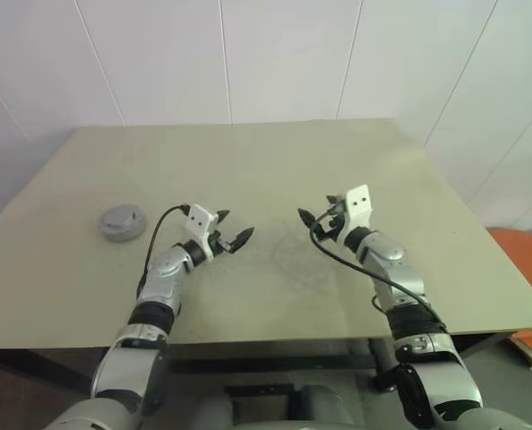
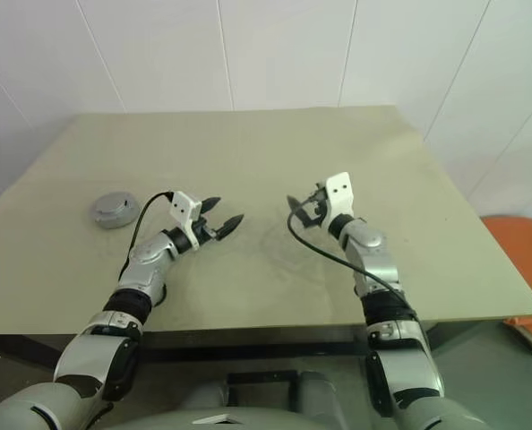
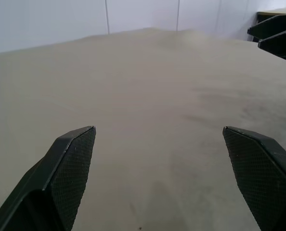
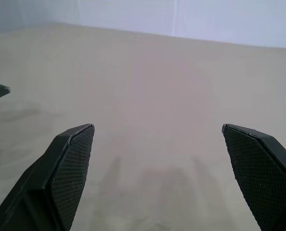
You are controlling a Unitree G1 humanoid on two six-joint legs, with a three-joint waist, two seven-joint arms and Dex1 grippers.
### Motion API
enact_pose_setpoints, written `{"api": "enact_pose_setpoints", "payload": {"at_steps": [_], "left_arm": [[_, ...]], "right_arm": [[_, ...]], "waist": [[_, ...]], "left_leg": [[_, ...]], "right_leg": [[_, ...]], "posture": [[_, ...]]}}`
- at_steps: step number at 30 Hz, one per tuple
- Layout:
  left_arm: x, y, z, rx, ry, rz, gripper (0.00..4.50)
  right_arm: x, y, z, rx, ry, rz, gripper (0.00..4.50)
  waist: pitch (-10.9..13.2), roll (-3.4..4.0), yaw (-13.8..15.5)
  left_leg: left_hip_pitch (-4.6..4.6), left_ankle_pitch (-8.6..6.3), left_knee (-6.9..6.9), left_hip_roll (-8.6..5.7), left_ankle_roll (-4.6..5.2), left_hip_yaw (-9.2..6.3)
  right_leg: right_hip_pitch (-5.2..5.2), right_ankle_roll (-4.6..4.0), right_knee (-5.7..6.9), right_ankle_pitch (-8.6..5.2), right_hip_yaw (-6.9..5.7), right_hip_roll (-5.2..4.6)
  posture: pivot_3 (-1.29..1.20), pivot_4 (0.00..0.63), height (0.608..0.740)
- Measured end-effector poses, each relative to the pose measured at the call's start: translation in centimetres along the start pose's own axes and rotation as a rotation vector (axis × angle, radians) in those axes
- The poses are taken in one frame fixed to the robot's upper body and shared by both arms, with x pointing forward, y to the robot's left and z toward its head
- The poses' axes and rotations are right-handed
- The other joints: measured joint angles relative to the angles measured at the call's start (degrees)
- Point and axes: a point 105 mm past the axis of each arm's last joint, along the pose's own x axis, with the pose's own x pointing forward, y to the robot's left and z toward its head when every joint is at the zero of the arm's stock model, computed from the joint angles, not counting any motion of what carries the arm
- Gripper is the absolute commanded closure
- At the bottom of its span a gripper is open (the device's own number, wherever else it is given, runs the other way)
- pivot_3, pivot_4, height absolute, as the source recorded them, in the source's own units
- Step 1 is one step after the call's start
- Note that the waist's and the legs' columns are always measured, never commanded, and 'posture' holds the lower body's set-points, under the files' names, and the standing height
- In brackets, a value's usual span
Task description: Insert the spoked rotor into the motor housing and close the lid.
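1. Furthest to the left of my left tool sits the motor housing (image 1: 123,222), a round silvery-grey case lying flat on the counter (image 1: 275,161), well apart from both tools. I can make out a darker spot at its centre, but it is too small for me to read any finer detail or tell how its lid sits.

2. My left tool (image 1: 232,230) hangs over the counter with its two black fingers spread apart and nothing between them. It points across toward my right tool. In the left wrist view the fingertips (image 3: 68,168) rise from the lower edge, cut off below, with bare counter between them.

3. Between the two tools I see open counter with a faint dark scuff on the surface; I cannot tell what the mark is.

4. My right tool (image 1: 318,218) also has its fingers apart and holds nothing. It points back toward the left tool, the two tips near each other but apart. A black cable loops from it down along the forearm. In the right wrist view its fingertips (image 4: 71,163) are likewise cut off at the lower edge, and a black tip of the left tool pokes in at the side.

5. Beyond my right tool, past the counter's edge, an orange object (image 1: 527,269) is cut off by the frame; I cannot say what it is.
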Motion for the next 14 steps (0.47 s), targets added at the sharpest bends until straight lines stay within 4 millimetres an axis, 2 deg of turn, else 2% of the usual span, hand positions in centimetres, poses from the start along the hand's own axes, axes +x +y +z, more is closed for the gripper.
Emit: {"api": "enact_pose_setpoints", "payload": {"at_steps": [3,9,14], "left_arm": [[0.6,-0.9,-0.1,-0.02,-0.009,-0.03,0.0],[1.5,-1.4,0.8,-0.02,-0.036,-0.045,0.0],[2.1,-1.8,0.9,-0.019,-0.044,-0.054,0.0]], "right_arm": [[-0.7,-0.6,0.2,-0.016,-0.009,-0.02,0.04],[-1.8,-0.6,-0.7,-0.013,0.029,-0.025,0.04],[-2.1,-0.6,-0.1,-0.05,0.037,-0.001,0.04]], "waist": [[0.0,0.0,0.0],[0.0,0.0,0.0],[0.0,0.0,0.0]], "left_leg": [[-0.02,0.0,0.01,0.0,0.0,0.0],[-0.01,0.0,0.01,0.0,0.0,0.0],[0.01,0.0,0.01,0.0,0.0,0.0]], "right_leg": [[0.0,0.0,-0.01,0.0,0.0,0.0],[0.0,0.01,0.0,0.0,0.0,0.0],[0.01,0.0,0.0,-0.01,0.0,0.01]], "posture": [[0.0,0.0,0.74],[0.0,0.0,0.74],[0.0,0.0,0.74]]}}
